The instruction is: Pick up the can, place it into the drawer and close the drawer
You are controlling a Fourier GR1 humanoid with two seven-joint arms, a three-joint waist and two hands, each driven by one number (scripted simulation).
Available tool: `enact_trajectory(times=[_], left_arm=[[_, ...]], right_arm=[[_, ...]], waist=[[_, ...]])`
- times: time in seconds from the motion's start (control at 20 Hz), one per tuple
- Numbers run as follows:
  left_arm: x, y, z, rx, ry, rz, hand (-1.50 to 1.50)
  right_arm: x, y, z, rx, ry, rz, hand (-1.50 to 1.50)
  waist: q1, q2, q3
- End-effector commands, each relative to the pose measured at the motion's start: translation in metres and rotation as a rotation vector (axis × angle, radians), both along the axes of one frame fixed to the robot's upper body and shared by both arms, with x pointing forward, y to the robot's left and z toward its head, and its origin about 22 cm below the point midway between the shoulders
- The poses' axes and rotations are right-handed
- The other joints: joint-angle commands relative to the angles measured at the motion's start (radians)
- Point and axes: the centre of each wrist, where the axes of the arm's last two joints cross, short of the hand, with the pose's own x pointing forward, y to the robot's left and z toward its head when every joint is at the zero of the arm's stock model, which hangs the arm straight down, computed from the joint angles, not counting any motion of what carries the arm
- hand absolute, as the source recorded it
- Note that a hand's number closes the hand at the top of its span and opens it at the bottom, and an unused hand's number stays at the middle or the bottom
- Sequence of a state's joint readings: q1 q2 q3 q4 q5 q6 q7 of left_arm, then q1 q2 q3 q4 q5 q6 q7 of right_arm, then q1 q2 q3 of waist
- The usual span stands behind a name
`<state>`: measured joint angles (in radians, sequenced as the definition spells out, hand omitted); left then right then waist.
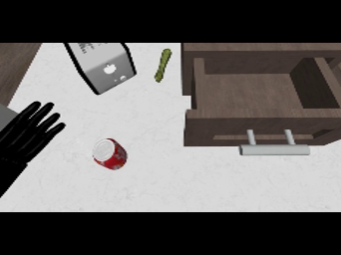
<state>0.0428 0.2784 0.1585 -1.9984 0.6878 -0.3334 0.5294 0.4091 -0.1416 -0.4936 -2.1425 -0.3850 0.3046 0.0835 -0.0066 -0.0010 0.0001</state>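
can point(110, 154) left of open drawer point(265, 97), not grabbed yet | left hand point(25, 133) left of can, fingers straight and spread, resting | drawer open to take can

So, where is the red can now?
In the head view the can lies on the white counter, between the left hand and the open drawer.

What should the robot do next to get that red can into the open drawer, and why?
Probably bring the left hand over to the can and curl its fingers round it. The hand is open and holds nothing, while the can stands apart from it on the white counter. The drawer is already pulled out, so nothing needs opening first. The right hand is not in view.
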Motion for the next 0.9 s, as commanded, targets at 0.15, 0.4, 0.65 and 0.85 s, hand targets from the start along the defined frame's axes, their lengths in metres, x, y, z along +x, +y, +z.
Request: enact_trajectory(times=[0.15, 0.4, 0.65, 0.85], left_arm=[[0.007, -0.010, -0.019, 0.016, 0.039, -0.002, -1.50], [0.035, -0.037, -0.058, 0.052, 0.042, 0.007, -1.50], [0.043, -0.043, -0.086, 0.085, 0.051, 0.028, -1.50], [0.053, -0.037, -0.097, 0.086, 0.061, 0.106, -1.50]], right_arm=[[-0.002, -0.027, -0.008, -0.006, 0.001, -0.004, -1.50], [-0.008, -0.012, 0.014, -0.005, -0.002, 0.022, -1.50], [-0.020, -0.005, 0.009, -0.010, -0.004, 0.004, -1.50], [-0.024, -0.013, 0.004, 0.006, 0.007, 0.002, -1.50]], waist=[[0.004, 0.000, 0.000], [-0.001, 0.001, 0.000], [-0.003, 0.001, 0.000], [-0.003, 0.001, 0.000]])
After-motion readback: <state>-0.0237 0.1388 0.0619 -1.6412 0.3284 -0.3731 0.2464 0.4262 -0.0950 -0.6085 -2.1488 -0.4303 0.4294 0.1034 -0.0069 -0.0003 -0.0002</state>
